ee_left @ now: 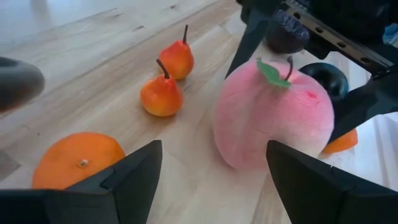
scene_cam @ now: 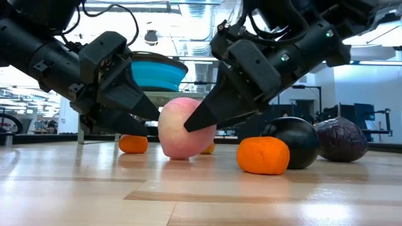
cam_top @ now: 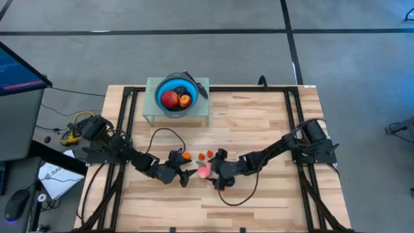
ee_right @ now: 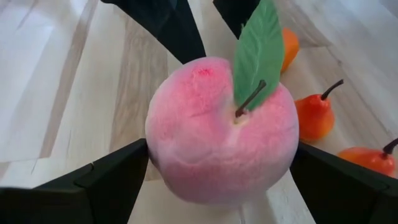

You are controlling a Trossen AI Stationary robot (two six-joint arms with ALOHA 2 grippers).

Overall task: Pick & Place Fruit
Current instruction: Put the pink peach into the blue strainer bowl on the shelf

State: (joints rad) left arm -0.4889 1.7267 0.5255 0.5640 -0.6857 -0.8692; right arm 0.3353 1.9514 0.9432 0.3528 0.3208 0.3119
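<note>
My right gripper (ee_right: 221, 171) stands open with the pink peach (ee_right: 221, 134) between its fingers on the table middle; my left gripper (ee_left: 214, 168), also open, faces it.

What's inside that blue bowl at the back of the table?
In the blue bowl lie a red apple and a smaller orange-red fruit, seen from above. A dark shape lies behind them, too unclear to name. Anything underneath them is hidden.

A pale butcher-block wooden table (cam_top: 259, 123) stands on grey concrete floor (cam_top: 194, 58) crossed by dark lines. A dark monitor (cam_top: 16, 71) sits beside it. Bright ceiling lights (scene_cam: 188, 12) glare beyond.
</note>
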